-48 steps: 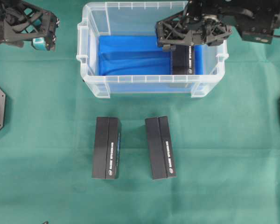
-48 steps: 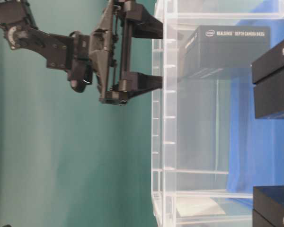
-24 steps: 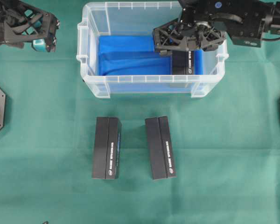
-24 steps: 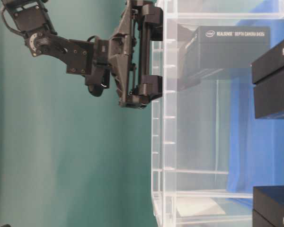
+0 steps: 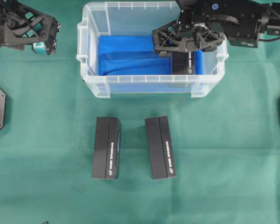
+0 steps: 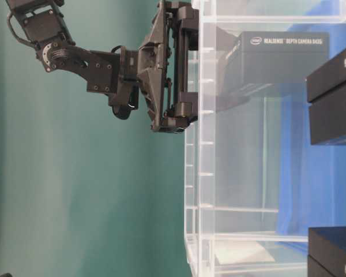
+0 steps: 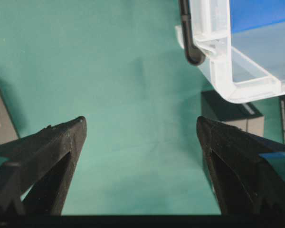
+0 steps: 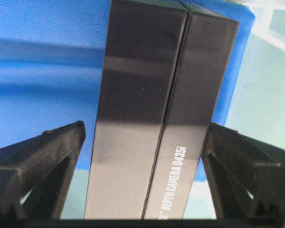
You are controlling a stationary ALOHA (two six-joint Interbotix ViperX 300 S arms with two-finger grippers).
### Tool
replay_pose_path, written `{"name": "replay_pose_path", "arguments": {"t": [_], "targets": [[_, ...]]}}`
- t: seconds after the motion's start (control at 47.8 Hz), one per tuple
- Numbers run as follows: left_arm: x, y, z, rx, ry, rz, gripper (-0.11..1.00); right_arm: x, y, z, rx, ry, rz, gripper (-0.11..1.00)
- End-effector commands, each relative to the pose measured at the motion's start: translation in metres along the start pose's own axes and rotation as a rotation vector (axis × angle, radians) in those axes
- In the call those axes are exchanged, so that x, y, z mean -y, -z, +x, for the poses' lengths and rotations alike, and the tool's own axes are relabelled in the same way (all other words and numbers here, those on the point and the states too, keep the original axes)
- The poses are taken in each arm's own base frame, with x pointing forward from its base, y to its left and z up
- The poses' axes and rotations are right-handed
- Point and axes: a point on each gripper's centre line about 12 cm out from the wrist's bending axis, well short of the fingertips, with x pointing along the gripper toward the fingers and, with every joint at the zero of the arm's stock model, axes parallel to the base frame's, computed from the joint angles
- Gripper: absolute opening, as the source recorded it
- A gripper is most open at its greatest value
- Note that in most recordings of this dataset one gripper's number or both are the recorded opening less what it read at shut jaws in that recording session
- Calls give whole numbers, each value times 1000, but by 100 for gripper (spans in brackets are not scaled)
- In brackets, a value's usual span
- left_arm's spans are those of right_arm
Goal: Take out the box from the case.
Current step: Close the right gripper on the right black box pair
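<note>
Inside the case (image 5: 91,79), the right claw (image 8: 142,156) straddles the box (image 8: 152,114), spread.

Black arms (image 5: 233,21), latticed end effector (image 5: 186,38) frames.

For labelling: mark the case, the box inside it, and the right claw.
case (image 5: 151,84), overhead view, front rim.
box (image 8: 152,118), right wrist view, top face of the box.
right claw (image 8: 145,171), right wrist view, midway between its open fingertips, straddling the box.
</note>
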Motion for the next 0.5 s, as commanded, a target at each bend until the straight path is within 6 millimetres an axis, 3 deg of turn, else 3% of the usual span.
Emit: {"name": "replay_pose_path", "arguments": {"t": [0.0, 0.105, 0.481], "targets": [[1, 0, -6, 7, 21, 2, 99, -2, -3, -7, 14, -20, 6, 84], [1, 0, -6, 6, 19, 2, 99, -1, -3, -7, 15, -10, 10, 66], [1, 0, -6, 6, 19, 0, 99, 3, -3, -9, 7, 30, 16, 66]]}}
